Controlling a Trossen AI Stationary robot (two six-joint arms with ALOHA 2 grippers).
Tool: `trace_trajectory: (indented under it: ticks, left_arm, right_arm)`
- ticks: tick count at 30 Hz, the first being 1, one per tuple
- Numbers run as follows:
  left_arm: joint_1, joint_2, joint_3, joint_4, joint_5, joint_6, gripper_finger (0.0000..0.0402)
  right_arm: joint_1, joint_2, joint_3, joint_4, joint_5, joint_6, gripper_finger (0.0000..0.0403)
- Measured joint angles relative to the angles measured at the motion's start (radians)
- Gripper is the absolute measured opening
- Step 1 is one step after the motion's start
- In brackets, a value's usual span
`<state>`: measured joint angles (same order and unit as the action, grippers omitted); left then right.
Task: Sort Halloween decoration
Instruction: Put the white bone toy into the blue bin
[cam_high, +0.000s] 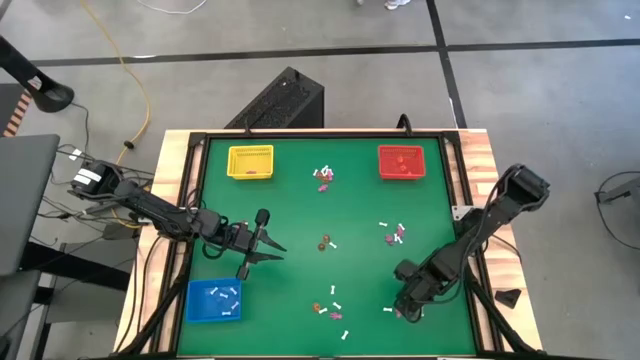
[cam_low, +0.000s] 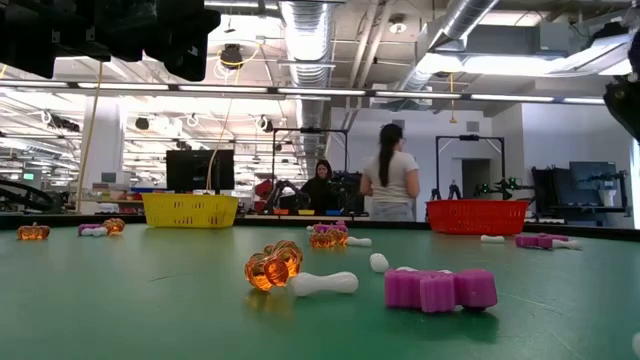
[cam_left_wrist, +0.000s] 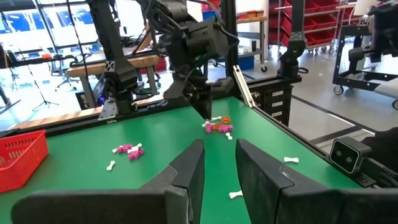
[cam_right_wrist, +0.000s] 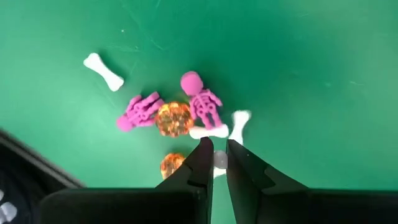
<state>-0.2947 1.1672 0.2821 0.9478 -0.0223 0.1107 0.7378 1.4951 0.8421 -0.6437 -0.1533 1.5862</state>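
Right wrist view has the right gripper (cam_right_wrist: 214, 151) straight over a small heap on the green felt: jaws a narrow slit apart, a white bone (cam_right_wrist: 219, 163) between the tips. Just past them sit two matte pink skeletons (cam_right_wrist: 204, 102), a glassy orange pumpkin (cam_right_wrist: 173, 119), more bones. Left gripper (cam_high: 268, 245) hangs mid-table, jaws slightly apart, empty.

Glossy translucent orange pumpkins (cam_low: 272, 268), matt green table (cam_low: 150, 300)

Bright even overhead lighting, ceiling strip lights (cam_low: 330, 92) glaring in low view, soft faint shadows, near trinkets possibly slightly blurred.
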Motion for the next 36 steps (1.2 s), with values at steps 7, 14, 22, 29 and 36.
trace_trajectory:
  ticks: [7,14,22,29,36]
  left_arm:
    - [0.000,0.000,0.000,-0.013,-0.001,0.000,0.0082]
    - [0.000,-0.002,0.000,-0.089,-0.053,0.000,0.0082]
    - [0.009,-0.010,0.002,-0.297,-0.340,-0.025,0.0082]
    - [0.064,-0.040,0.002,-0.392,-0.635,-0.149,0.0082]
    - [0.076,-0.150,0.001,-0.670,-0.890,-0.271,0.0082]
  right_arm:
    - [-0.017,-0.105,0.000,-0.050,0.083,-0.067,0.0062]
    - [-0.199,-0.094,0.000,0.222,0.249,-0.509,0.0062]
    - [-0.456,0.198,0.047,1.062,0.095,-1.186,0.0061]
    - [-0.518,0.535,0.407,1.205,-0.054,-1.407,0.0061]
    - [-0.511,0.833,0.822,1.206,-0.104,-1.433,0.0061]
